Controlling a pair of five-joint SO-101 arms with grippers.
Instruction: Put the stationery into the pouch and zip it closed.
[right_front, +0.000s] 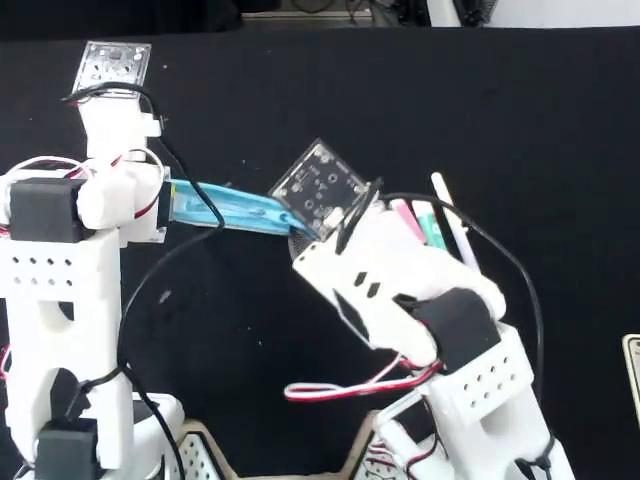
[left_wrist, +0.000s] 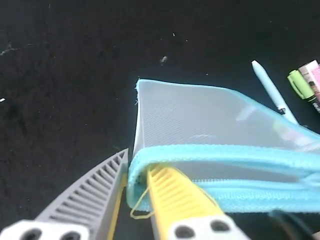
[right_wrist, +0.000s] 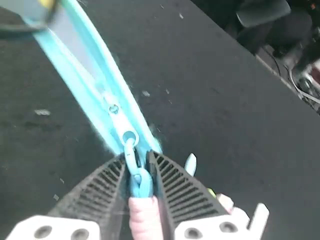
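A translucent pouch (right_front: 235, 208) with light-blue trim stretches between both grippers above the black table. My left gripper (left_wrist: 137, 162) is shut on the pouch (left_wrist: 200, 120) at its corner, by the zipper's end. My right gripper (right_wrist: 136, 160) is shut on the blue zipper pull (right_wrist: 134, 165) at the other end of the zipper (right_wrist: 85, 65). In the high view the right gripper (right_front: 300, 240) sits under its wrist camera. A light-blue pen (left_wrist: 272, 92), a green marker (left_wrist: 300, 85) and a pink one (left_wrist: 312, 72) lie outside the pouch. From above, these pens (right_front: 430, 222) lie beside the right arm.
Both arm bases (right_front: 60, 400) stand at the table's near edge with loose cables (right_front: 340, 388) between them. A beige object (right_front: 632, 365) shows at the right edge. The black table cloth (right_front: 500, 120) stretches open toward the far side.
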